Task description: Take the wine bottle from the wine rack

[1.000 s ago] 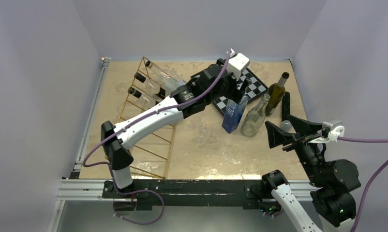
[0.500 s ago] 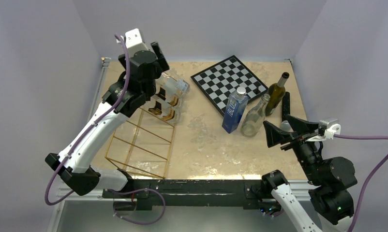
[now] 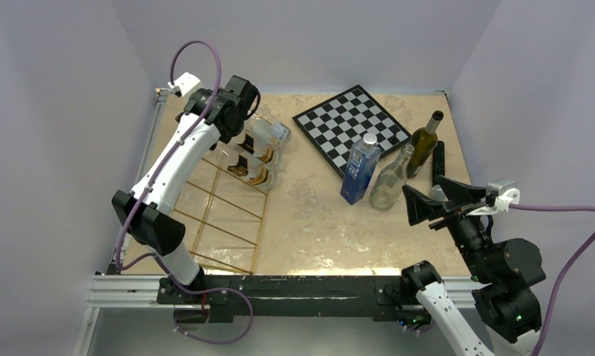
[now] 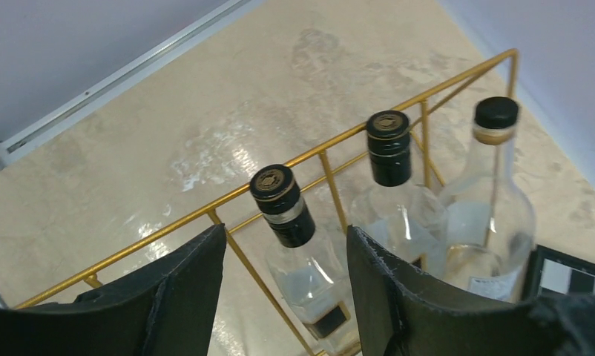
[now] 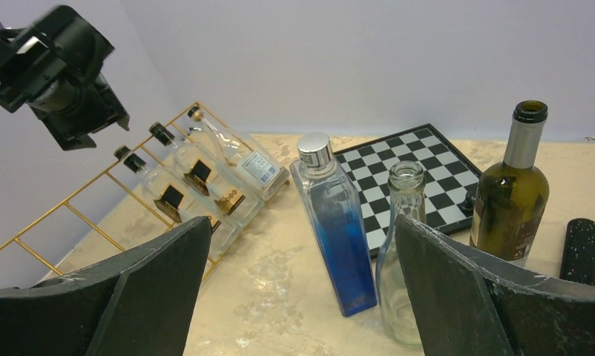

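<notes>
The gold wire wine rack point(image 3: 262, 222) lies at the table's left, and three clear bottles with black caps point(image 3: 256, 152) rest slanted in its far end. My left gripper point(image 3: 237, 95) hovers over their necks. In the left wrist view its jaws point(image 4: 286, 259) stand apart, and the nearest wine bottle point(image 4: 303, 276) shows in the gap, untouched by either finger. The rack's top bar point(image 4: 168, 232) runs under its cap; the other two bottles point(image 4: 400, 216) lie to the right. My right gripper point(image 3: 426, 194) is wide open near the front right, holding nothing.
A chessboard point(image 3: 354, 124) lies at the back centre. In front of it stand a blue square bottle point(image 3: 360, 169), an empty clear bottle point(image 3: 391, 182) and a dark green bottle point(image 3: 426, 141). A black cylinder point(image 3: 438, 159) lies beside them. Walls enclose the table.
My left arm swung from the chessboard across to the rack's far end, then settled lower over the bottle necks with its jaws narrower. The right arm barely moved.
</notes>
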You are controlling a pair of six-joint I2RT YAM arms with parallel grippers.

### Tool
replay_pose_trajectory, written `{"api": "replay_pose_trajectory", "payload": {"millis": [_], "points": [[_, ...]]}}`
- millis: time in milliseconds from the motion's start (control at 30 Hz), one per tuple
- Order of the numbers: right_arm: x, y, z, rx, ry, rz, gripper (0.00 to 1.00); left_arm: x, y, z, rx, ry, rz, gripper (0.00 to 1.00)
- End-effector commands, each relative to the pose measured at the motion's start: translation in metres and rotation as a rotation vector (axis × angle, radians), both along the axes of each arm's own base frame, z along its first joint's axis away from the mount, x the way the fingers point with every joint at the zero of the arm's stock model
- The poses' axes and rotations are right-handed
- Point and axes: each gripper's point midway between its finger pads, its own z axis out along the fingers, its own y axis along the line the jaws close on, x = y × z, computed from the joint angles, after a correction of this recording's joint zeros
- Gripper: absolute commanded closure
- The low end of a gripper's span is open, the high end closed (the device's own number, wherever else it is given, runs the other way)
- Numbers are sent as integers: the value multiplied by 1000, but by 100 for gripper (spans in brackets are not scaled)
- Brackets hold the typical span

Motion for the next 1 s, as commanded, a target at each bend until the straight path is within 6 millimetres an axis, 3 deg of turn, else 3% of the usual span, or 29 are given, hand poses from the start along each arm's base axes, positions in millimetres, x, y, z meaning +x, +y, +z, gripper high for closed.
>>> {"api": "replay_pose_trajectory", "payload": {"millis": [0,167,533,767,967], "points": [[3,4,7,12,-11,17,1,-15,21,-8,-25,32,161,36],[4,3,5,12,-13,9,1,-6,16,-29,-43,87,174,40],[5,5,6,11,-10,16,1,8,8,-47,-65,78,196,45],[3,3,6,6,-17,11,1,11,9,-69,-72,115,235,47],[3,2,6,2,-19,6,1,14,13,-76,-54,124,253,47]]}}
